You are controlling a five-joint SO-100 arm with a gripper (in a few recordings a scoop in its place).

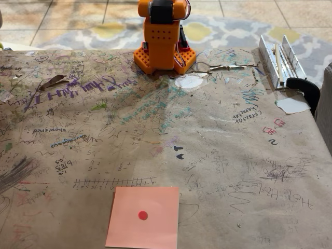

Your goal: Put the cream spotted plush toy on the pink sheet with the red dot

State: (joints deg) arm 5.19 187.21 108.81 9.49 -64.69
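The pink sheet (143, 217) lies flat near the front edge of the table in the fixed view, with its red dot (142, 215) at the centre and nothing on it. The cream spotted plush toy is out of view. The orange arm's base (164, 44) stands at the far middle of the table; the arm rises out of the top of the picture, so the gripper is out of view.
Brown paper covered in scribbles (207, 155) covers the whole table. A metal clamp fixture with a black handle (288, 65) sits at the far right edge. A torn white patch (190, 81) lies just in front of the arm's base.
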